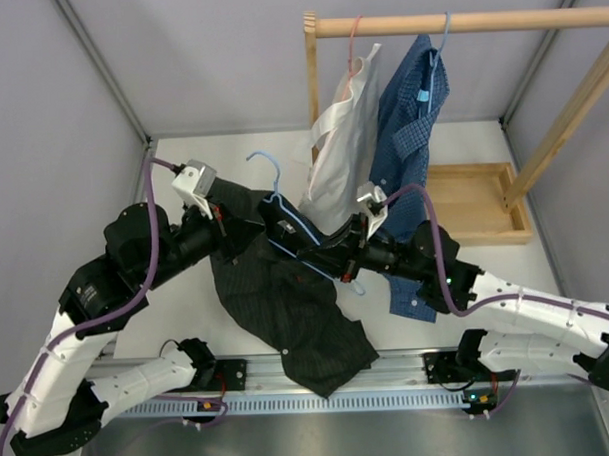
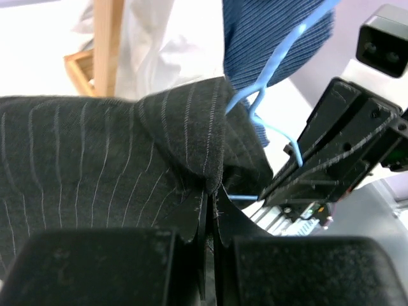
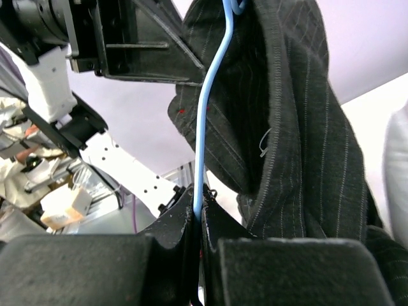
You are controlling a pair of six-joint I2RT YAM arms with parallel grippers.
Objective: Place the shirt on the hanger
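The dark shirt (image 1: pixel 287 309) hangs between the two arms above the table, its lower part draping toward the front rail. My left gripper (image 1: pixel 222 216) is shut on a fold of the shirt (image 2: pixel 127 172) at its upper left. The light-blue wire hanger (image 1: pixel 284 214) lies across the shirt's top, hook up. My right gripper (image 1: pixel 336 267) is shut on the hanger's wire (image 3: pixel 207 115), with the shirt (image 3: pixel 299 127) draped beside it. The hanger also shows in the left wrist view (image 2: pixel 268 83).
A wooden rack (image 1: pixel 457 23) stands at the back right with a white shirt (image 1: pixel 342 147) on a pink hanger and a blue checked shirt (image 1: pixel 406 124) hanging from it. Its wooden base tray (image 1: pixel 484 202) lies on the table. Grey walls enclose the sides.
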